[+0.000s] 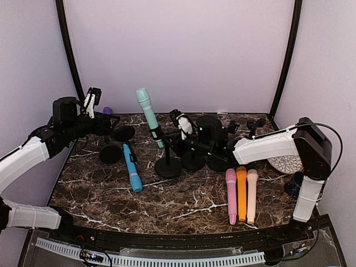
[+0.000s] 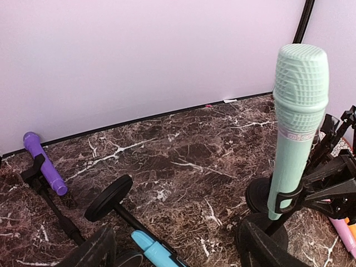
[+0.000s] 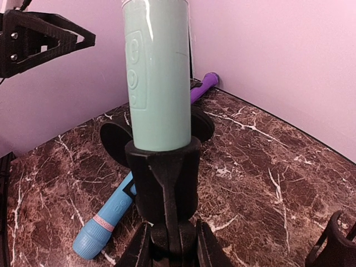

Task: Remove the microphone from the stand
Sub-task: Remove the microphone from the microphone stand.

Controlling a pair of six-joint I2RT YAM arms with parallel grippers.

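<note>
Mint-green microphone [image 1: 149, 117] sits tilted in the clip of a black stand [image 1: 168, 166] at the middle of the table [image 1: 183, 203], ribbed head up, raised buttons on its smooth barrel. Two grippers: the right gripper [image 3: 169, 247] is clamped on that stand's stem beneath the clip; the left gripper [image 2: 173, 246] gapes wide, holding nothing. Other stands crowd together, their number unclear. Six microphones in all; the other five are blue [image 1: 132, 168], purple [image 1: 107, 110], pink [image 1: 231, 196], orange [image 1: 241, 192] and peach [image 1: 252, 194].

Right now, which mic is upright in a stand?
The mint-green microphone: upright, clipped in its stand. The blue, pink, orange and peach ones lie flat; the purple one sits low at the back left.
</note>
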